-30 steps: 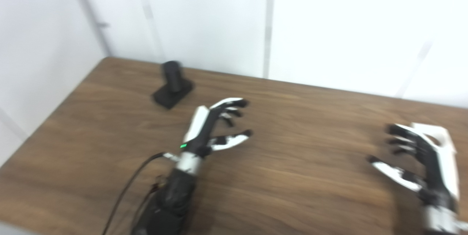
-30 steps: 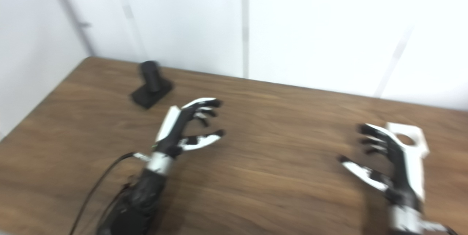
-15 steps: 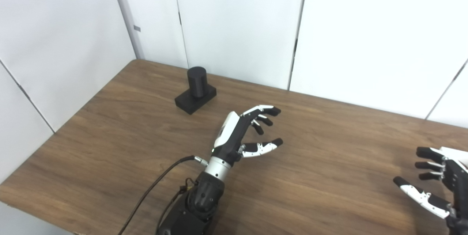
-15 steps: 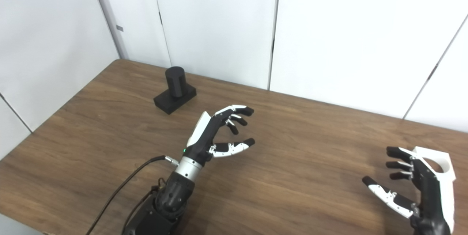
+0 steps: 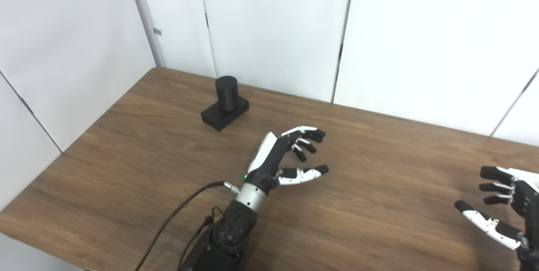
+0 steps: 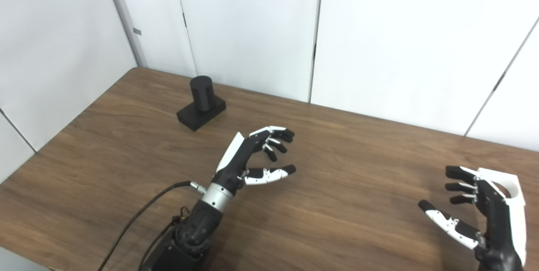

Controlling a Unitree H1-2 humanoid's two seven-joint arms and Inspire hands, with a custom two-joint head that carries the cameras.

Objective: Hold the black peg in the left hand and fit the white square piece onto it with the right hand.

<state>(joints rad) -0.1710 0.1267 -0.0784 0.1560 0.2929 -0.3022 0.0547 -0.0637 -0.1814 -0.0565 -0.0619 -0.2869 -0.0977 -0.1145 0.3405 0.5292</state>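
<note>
The black peg stands upright on its square black base at the far left of the wooden table. My left hand is open and empty over the table's middle, well to the right of and nearer than the peg. My right hand is open and empty at the near right. The white square piece, with a round hole, lies just behind the right hand and is mostly hidden by it.
White wall panels close off the table at the back and left. A black cable runs along my left forearm. The table's near edge shows at the lower left.
The camera swung and steadied after the first frames. Since then my left hand has shifted a little and its fingers have curled slightly. My right hand has barely moved.
</note>
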